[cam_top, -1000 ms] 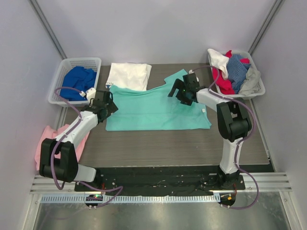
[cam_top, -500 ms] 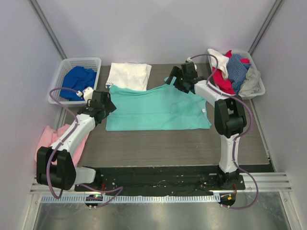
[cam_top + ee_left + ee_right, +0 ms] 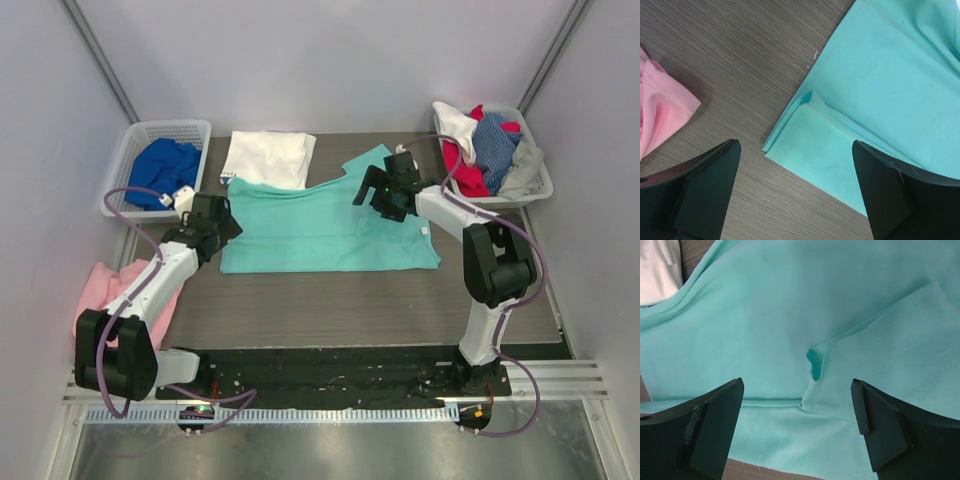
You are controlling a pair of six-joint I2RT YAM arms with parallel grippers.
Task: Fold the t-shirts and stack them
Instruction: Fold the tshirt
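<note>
A mint-green t-shirt (image 3: 325, 230) lies spread across the middle of the dark table, one sleeve reaching toward the back right. Behind it a folded white t-shirt (image 3: 268, 157) rests partly under its back left edge. My left gripper (image 3: 222, 222) hovers open over the green shirt's left edge; the left wrist view shows the folded corner (image 3: 805, 107) between my fingers (image 3: 705, 190), nothing gripped. My right gripper (image 3: 378, 192) stands open above the right shoulder, where a small puckered fold (image 3: 816, 365) sits in the green cloth (image 3: 765, 325).
A white lattice basket (image 3: 198, 128) at the back left holds a royal blue shirt (image 3: 165, 165). Another basket (image 3: 545, 180) at the back right is piled with red, blue, grey and white garments (image 3: 485, 150). A pink cloth (image 3: 105, 285) hangs off the table's left edge.
The right gripper swung toward the back sleeve, then returned to above the green shirt's right shoulder. The left arm shifted only slightly. Both grippers stayed open.
</note>
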